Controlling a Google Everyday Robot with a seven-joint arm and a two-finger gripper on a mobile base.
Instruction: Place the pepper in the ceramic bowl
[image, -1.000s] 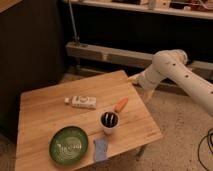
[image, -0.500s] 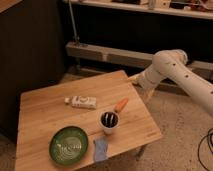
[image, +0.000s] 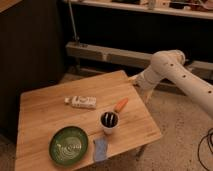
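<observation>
Technician: Only the arm had moved since the earlier frames. All items on the table (image: 45, 107) lay as before, and the arm had shifted slightly at the far right corner.

Supervisor: List the layout, left to right.

Technician: First came the ceramic bowl (image: 69, 146), at the near edge, holding nothing. At 1 o'clock from it lay a white bottle (image: 81, 102) on its side. A blue sponge (image: 100, 149) lay just beside the bowl at 3 o'clock. Next stood the white cup (image: 109, 121), then the pepper (image: 120, 105) at 1 o'clock from the cup, just beside its rim. Last was the gripper (image: 134, 80), at 1 o'clock from the pepper, over the table's corner and apart from it.

Supervisor: Gripper state?

Technician: It was open. It carried nothing that could be seen.

Supervisor: Task progress?

Technician: As judged, no step was complete. The pepper lay flat on the wood and was not grasped. Reach, grasp, lift, carry and release all remained. The bowl lay at about 8 o'clock from the pepper, well apart, with the cup between.

Supervisor: Orientation of the pepper?

Technician: Its long axis ran from 2 o'clock to 8 o'clock. The paler end appeared to point to 2 o'clock, toward the gripper. The other end pointed at the cup.
</observation>
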